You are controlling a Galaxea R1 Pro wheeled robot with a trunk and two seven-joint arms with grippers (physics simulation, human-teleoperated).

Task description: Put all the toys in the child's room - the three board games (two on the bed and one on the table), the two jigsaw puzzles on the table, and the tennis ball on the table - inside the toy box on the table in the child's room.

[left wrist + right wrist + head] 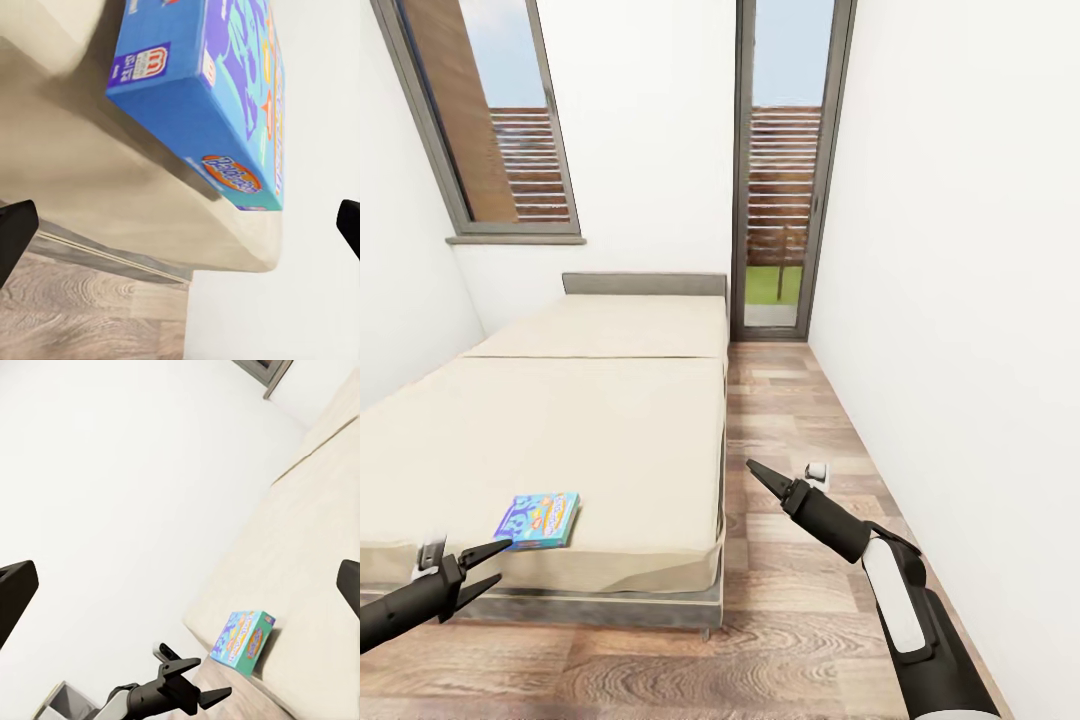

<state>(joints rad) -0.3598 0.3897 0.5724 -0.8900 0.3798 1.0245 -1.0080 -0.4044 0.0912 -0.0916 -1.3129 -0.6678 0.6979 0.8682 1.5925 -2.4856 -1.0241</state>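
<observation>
1. One board game (538,520) is lying flat near the foot corner of the bed (590,420), close to its front edge.
2. I am holding the left gripper (488,570) just short of that box, fingers spread apart and empty.
3. I am keeping the right gripper (760,473) out over the wooden floor (800,420) beside the bed; its fingers are parted.

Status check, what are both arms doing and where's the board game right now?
Left tool open, empty, just short of the board game. Right tool open, empty, over the floor. Game flat near the bed foot edge. Nothing in the way.
</observation>
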